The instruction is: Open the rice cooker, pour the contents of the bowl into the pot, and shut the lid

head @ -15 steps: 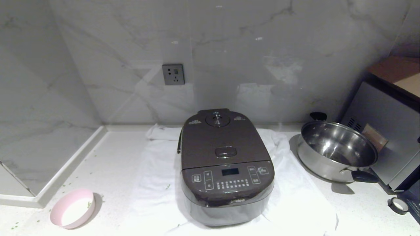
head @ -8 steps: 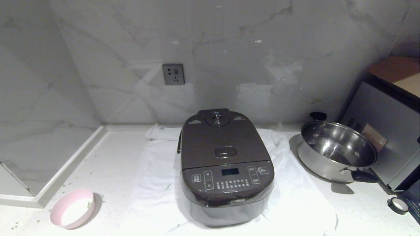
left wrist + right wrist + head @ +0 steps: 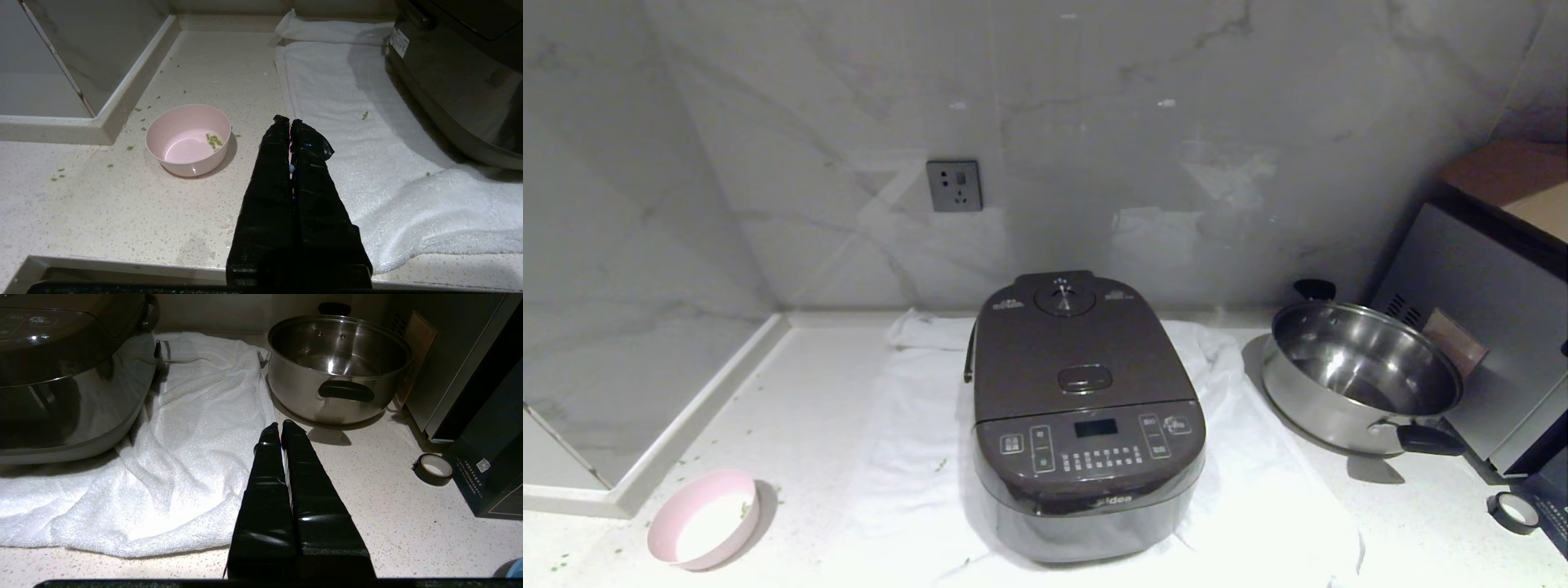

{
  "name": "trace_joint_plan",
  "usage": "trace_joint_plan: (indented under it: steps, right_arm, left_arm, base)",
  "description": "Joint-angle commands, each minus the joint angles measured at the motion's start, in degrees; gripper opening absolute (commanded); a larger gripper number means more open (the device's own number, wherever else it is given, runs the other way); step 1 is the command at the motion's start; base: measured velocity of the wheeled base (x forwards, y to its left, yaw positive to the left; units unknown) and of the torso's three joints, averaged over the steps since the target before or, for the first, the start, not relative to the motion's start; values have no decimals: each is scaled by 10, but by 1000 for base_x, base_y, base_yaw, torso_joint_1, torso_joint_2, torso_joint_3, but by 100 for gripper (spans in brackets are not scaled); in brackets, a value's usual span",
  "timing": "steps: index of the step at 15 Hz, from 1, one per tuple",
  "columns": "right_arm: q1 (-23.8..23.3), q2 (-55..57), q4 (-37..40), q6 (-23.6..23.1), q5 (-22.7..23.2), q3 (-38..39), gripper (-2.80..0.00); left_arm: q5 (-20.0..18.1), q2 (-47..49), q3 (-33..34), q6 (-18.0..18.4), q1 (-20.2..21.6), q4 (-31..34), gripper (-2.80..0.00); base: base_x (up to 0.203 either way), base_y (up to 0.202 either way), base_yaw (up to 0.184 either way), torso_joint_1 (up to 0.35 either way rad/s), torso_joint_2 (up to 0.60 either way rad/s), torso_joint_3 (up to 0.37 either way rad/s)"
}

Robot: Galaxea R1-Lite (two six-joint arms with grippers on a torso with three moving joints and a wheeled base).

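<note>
Rice cooker (image 3: 1086, 416): dead centre of the worktop (image 3: 792, 408) on a white towel (image 3: 915, 457), control panel facing the robot.
Bowl (image 3: 704, 518): at about 8 o'clock from the cooker, well apart, upright on bare worktop, off the towel.
Contents (image 3: 214, 141): only a few green bits against the inner wall; more scattered on the worktop around the bowl.
Left gripper (image 3: 290, 121): jaws pressed together, empty, hovering over the towel's edge between bowl and cooker; outside the head view.
Lid (image 3: 1078, 351): down and flush, release button untouched.
Pot: hidden under the closed lid.
Right gripper (image 3: 280, 426): jaws pressed together, empty, high over the worktop at the towel's edge, short of the steel pan (image 3: 1364, 380).
Steel pan: at 3 o'clock from the cooker, empty, no part in the task.
Progress: judged at the very start; opening, pouring and closing all left.
</note>
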Motion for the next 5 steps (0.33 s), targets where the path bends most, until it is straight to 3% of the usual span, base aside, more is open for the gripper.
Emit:
trace_joint_plan:
  steps: [1, 5]
  right_arm:
    - [0, 0, -1, 0, 0, 1, -280]
    - [0, 0, -1, 5, 0, 1, -280]
  left_arm:
    - [0, -1, 0, 0, 0, 0, -280]
    - [0, 0, 0, 0, 0, 0, -280]
  base:
    - [0, 0, 0, 0, 0, 0]
    - [0, 0, 0, 0, 0, 0]
